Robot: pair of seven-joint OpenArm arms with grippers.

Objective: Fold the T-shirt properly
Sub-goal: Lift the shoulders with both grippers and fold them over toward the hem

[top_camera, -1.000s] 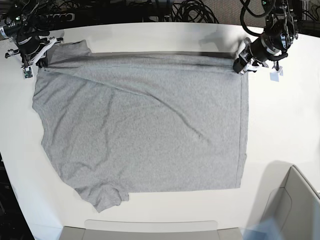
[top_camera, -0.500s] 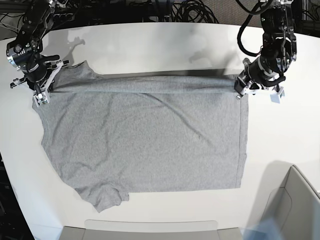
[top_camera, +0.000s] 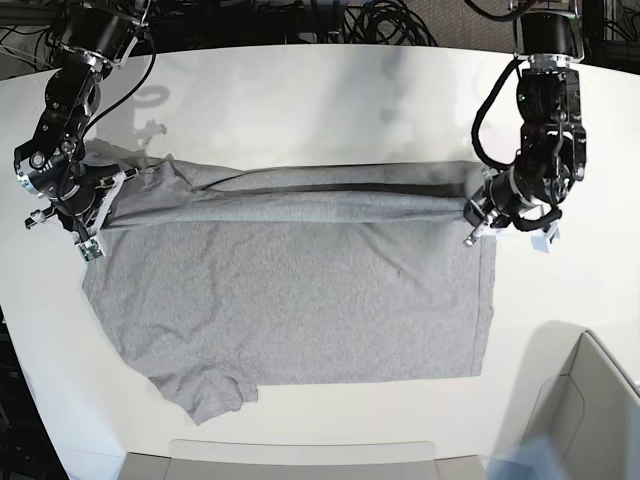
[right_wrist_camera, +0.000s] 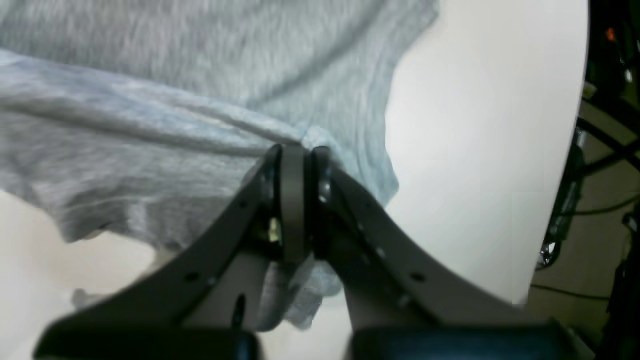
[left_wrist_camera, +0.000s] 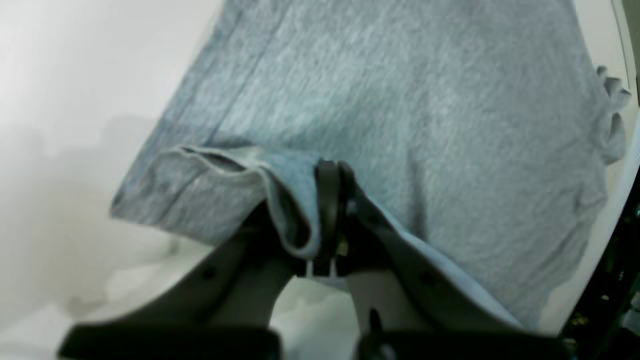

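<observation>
Two grippers, both clamped on cloth. The left gripper (top_camera: 478,215) has its jaws pinched together on the hem corner of the T-shirt (top_camera: 300,290); in its wrist view (left_wrist_camera: 330,220) a fold of grey fabric wraps over the left finger, with the hem seam curling beside it. The right gripper (top_camera: 92,212) is likewise closed on the shoulder end by the sleeve; its wrist view (right_wrist_camera: 300,200) shows the black fingers pressed flat against each other with bunched fabric running off to one side.

One garment: heather-grey, plain side up, no lettering visible. Its far edge is lifted and stretched taut between the two grippers, forming a rolled band that lies across the upper part of the shirt body. The rest lies flat on the table (top_camera: 320,90). One sleeve (top_camera: 205,390) sticks out at the near-left corner; the other is gathered beside the right gripper.

One white table with a rounded outline. Bare surface runs wide beyond the lifted band toward the far edge, and a narrower strip lies along the near edge. To the shirt's hem side the table is open as far as the bin.

One container: a pale bin (top_camera: 590,410) at the near corner on the left arm's side, only partly in frame; contents cannot be told.

Cables (top_camera: 380,20) are heaped behind the far table edge.
</observation>
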